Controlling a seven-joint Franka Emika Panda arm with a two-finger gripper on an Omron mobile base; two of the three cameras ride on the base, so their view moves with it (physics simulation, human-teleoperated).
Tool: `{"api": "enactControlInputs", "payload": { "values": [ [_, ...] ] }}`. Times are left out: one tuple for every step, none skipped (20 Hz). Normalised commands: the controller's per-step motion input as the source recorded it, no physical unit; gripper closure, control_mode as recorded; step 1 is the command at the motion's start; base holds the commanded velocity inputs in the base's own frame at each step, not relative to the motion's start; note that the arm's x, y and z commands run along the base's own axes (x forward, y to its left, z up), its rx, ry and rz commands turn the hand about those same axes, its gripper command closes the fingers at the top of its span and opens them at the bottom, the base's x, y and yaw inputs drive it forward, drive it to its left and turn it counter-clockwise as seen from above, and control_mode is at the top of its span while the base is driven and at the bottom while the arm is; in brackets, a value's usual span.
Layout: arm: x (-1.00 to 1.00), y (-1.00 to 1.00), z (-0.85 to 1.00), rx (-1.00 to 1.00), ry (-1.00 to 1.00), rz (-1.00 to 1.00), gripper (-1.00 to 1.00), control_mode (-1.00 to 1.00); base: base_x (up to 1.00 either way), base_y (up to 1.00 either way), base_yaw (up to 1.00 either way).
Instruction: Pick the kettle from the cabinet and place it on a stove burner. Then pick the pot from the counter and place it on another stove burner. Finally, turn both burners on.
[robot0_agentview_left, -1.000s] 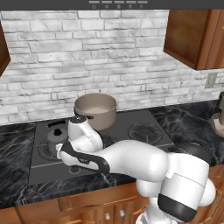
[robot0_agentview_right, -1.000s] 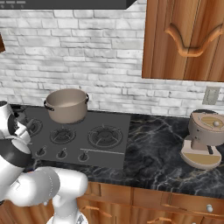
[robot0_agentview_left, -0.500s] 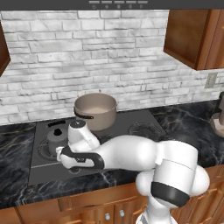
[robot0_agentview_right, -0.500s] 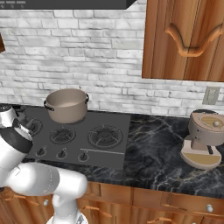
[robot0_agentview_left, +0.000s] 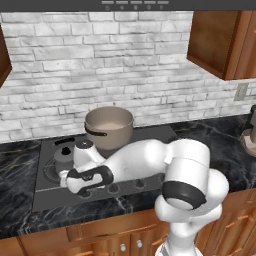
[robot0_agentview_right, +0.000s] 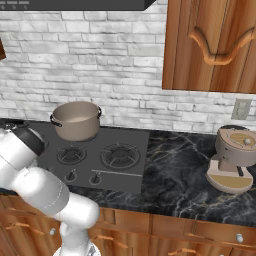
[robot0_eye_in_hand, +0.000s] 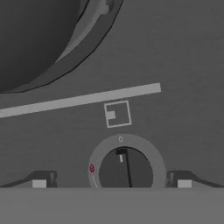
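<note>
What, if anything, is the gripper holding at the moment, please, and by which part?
Nothing: the gripper stands open, its fingertips either side of a stove knob, not closed on it.

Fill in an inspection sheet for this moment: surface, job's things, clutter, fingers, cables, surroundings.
Surface: dark cooktop set in the black marble counter.
Job's things: pot on a rear burner; kettle on a front left burner, partly hidden by the arm.
Clutter: beige appliance on the counter at right.
Fingers: gripper open, its fingers either side of a stove knob, pointer at 0.
Cables: nothing seen.
Surroundings: white brick wall, wooden cabinet, wall outlet.
</note>
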Motion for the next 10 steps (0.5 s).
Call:
{"api": "enactControlInputs", "payload": {
  "values": [
    [0.02, 0.31, -0.11, 0.0, 0.05, 0.05, -1.0, -1.0, 0.0, 0.0, 0.0],
    [0.0, 0.28, -0.11, 0.0, 0.04, 0.06, -1.0, -1.0, 0.0, 0.0, 0.0],
    [0.0, 0.18, -0.14, -0.01, 0.03, 0.08, -1.0, -1.0, 0.0, 0.0, 0.0],
    [0.0, 0.11, -0.15, -0.04, 0.0, 0.06, -1.0, -1.0, 0.0, 0.0, 0.0],
    [0.0, 0.09, -0.17, -0.06, 0.0, 0.05, -1.0, -1.0, 0.0, 0.0, 0.0],
    [0.0, 0.02, -0.16, -0.08, 0.0, 0.05, -1.0, -1.0, 0.0, 0.0, 0.0],
    [0.0, 0.0, -0.15, -0.09, 0.0, 0.06, -1.0, -1.0, 0.0, 0.0, 0.0],
    [0.0, 0.0, -0.14, -0.13, 0.0, 0.07, -1.0, -1.0, 0.0, 0.0, 0.0],
    [0.0, 0.0, -0.2, -0.12, 0.0, 0.07, -1.0, -1.0, 0.0, 0.0, 0.0],
    [0.0, 0.0, -0.14, -0.1, 0.02, 0.06, -1.0, -1.0, 0.0, 0.0, 0.0]
  ]
}}
